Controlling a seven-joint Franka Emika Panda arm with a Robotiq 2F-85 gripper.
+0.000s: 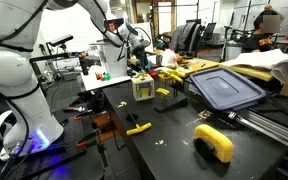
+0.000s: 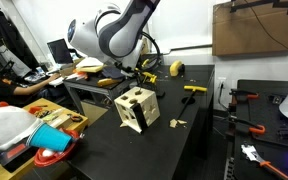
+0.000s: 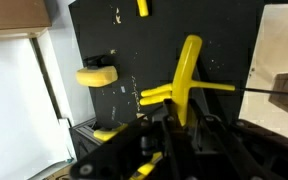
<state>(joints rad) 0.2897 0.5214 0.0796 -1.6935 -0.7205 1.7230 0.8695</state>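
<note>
Mid-carry, I'd judge: the claw (image 3: 182, 128) is pinching the yellow cross-shaped piece (image 3: 189, 68), which sticks out toward 12 o'clock over the counter (image 3: 94, 30), yellow block (image 3: 96, 75) at its 9 o'clock; the next move needs a steady grip and slow lowering.

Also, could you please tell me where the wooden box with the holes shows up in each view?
In an exterior view: the wooden box stands at the centre, left to right, on the far part of the black table.
In an exterior view: the box stands in the middle of the picture.
Wrist view: the box is at the right edge.
Shared landmark: the black table top, seen in all three.
</note>
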